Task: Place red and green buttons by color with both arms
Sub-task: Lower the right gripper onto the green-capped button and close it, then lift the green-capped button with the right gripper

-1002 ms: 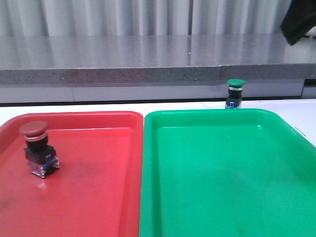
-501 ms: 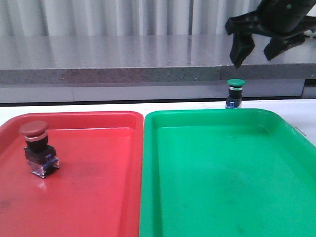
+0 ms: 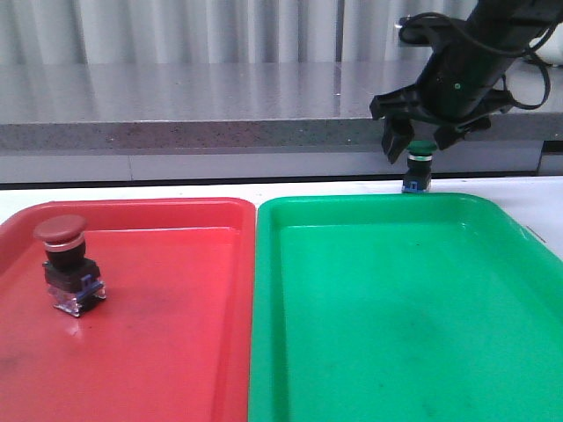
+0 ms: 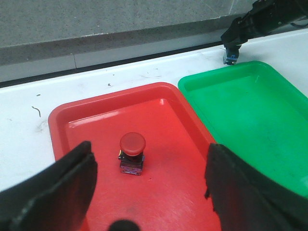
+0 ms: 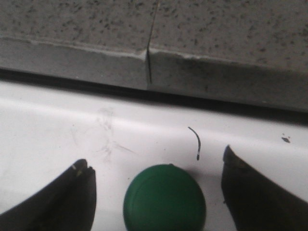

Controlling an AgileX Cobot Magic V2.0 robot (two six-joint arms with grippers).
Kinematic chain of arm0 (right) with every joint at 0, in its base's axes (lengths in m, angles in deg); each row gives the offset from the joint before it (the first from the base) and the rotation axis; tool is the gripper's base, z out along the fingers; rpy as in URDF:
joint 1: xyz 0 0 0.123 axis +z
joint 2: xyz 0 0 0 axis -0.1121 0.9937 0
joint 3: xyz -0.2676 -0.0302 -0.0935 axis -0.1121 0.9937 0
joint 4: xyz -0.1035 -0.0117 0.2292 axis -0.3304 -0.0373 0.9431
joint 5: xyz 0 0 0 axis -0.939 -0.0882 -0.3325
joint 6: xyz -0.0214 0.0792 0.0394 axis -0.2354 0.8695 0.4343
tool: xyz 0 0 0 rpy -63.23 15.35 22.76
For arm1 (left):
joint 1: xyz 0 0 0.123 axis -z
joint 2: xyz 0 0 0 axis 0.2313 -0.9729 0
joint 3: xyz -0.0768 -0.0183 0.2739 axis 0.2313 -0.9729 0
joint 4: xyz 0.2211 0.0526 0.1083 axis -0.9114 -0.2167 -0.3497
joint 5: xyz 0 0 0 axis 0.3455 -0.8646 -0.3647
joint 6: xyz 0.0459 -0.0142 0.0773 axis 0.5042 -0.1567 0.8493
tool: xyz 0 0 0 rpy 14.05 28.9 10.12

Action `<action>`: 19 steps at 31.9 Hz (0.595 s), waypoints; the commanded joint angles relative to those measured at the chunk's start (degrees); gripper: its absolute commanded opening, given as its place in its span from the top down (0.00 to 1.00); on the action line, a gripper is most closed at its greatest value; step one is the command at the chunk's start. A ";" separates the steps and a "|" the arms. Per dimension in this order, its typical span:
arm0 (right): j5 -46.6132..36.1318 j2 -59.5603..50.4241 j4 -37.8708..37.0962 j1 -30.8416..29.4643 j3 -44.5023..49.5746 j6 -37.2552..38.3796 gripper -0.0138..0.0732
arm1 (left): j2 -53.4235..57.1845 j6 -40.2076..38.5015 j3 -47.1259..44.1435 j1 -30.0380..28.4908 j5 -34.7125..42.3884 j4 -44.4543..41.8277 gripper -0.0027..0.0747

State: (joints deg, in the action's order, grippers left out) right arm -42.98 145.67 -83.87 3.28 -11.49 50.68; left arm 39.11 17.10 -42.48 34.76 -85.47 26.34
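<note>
1. Since half a second ago we see the right gripper [image 3: 424,139] come down from above the stone ledge to the level of the green button [image 3: 421,149]; a second ago only a dark corner of that arm showed at the upper right of the front view.
2. Our right gripper's jaws stand wide apart, one finger [image 3: 392,136] on each side of the green cap, and we see no contact with it.
3. In the right wrist view the green button [image 5: 164,197] sits centred between the two dark fingertips [image 5: 57,197], with white table showing on both sides of it.
4. The green button stands upright on the white table [image 3: 176,189], just behind the far rim of the green tray [image 3: 396,308], not inside it. Its blue base [image 3: 413,185] shows above the rim.
5. The red button [image 3: 67,264] rests inside the red tray [image 3: 176,334], toward its left side, slightly tilted, its dull red cap on top.
6. The two trays lie side by side, their rims touching or nearly so; we cannot tell which.
7. In the left wrist view the left gripper [image 4: 149,185] hangs above the red tray with its fingers spread wide, holding nothing; the red button [image 4: 132,154] shows between them, well below.
8. That same view shows the right gripper [image 4: 236,38] over the green button's base at the far corner of the green tray [image 4: 260,120].
</note>
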 commanded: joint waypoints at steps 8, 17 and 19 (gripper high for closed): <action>-5.00 -0.88 0.31 -0.08 -2.26 -0.61 0.46 | -0.27 -0.07 1.55 0.41 3.96 0.37 0.35; -3.11 -4.72 0.31 -0.08 -2.26 -0.61 0.54 | -0.27 -0.07 1.55 0.41 3.96 0.37 0.36; -1.88 -6.15 0.31 -0.08 -2.26 -0.61 0.54 | -0.27 -0.07 1.55 0.41 3.96 0.37 0.35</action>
State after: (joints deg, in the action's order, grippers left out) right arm -43.14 146.32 -83.87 3.28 -11.77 50.68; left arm 39.11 17.10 -42.48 34.76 -85.47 26.34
